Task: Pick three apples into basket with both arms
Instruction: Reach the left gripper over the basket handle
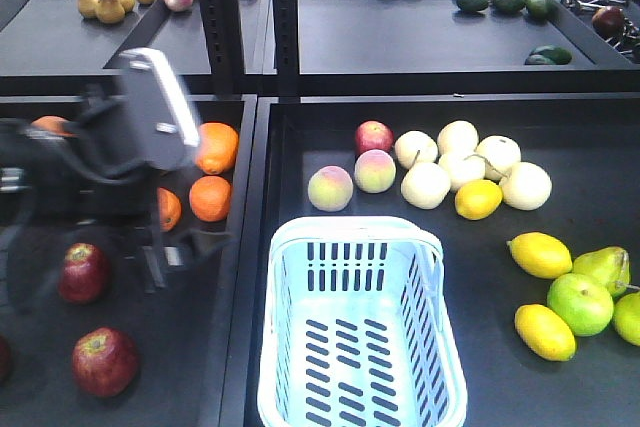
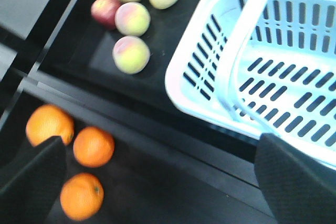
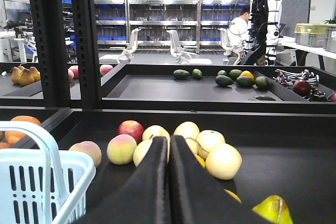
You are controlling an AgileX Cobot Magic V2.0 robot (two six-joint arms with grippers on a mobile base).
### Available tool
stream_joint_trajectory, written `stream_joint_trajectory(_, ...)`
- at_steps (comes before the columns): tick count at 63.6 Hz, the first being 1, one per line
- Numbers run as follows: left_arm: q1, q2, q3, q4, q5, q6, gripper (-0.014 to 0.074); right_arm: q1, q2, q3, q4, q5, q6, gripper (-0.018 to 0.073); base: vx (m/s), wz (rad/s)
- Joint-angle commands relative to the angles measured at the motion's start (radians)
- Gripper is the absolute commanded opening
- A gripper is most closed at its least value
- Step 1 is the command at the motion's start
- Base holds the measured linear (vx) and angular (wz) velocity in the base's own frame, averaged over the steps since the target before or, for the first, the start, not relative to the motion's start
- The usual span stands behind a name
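Apples first: the nearest apple (image 1: pixel 104 360) sits at the near end of the left tray (image 1: pixel 180 392). The second apple (image 1: pixel 83 272) is just behind it, and the third apple (image 1: pixel 4 357) is cut by the frame's left edge, so you only see a sliver. None is in the basket (image 1: pixel 350 232), which stands empty in the right tray (image 1: pixel 480 267) just across the divider, its long axis running near to far. Your left gripper (image 2: pixel 160 148) hangs blurred over the left tray, fingers (image 2: pixel 31 177) spread wide with nothing between them. Its wrist view shows the oranges (image 2: pixel 93 146) and the basket but none of these apples, so I judge the apples lie toward you and to the left of it. They are round, so there is no axis to line up with. Your right gripper (image 3: pixel 169 142) has its fingers pressed together, holding nothing, over the right tray facing the pale fruit (image 3: pixel 223 161). With the basket on its left it is well apart from the apples, so the left arm is the nearer one.
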Motion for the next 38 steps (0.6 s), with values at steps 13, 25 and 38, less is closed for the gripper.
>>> stream_joint_trajectory(13, -0.158, 0.177, -0.160, 0.108, -0.059, -0.008, 0.0680, -0.009, -0.013, 0.014, -0.011, -0.076, -0.007, -0.0008, 0.00, 0.00)
stream_joint_trajectory(25, -0.231, 0.308, -0.278, 0.163, -0.054, -0.020, 0.0676, -0.009, -0.013, 0.014, -0.011, -0.076, -0.007, -0.0008, 0.00, 0.00)
stream_joint_trajectory(38, -0.278, 0.444, -0.382, 0.253, 0.009, -0.027, 0.0659, -0.009, -0.013, 0.014, -0.011, -0.076, -0.007, -0.0008, 0.00, 0.00)
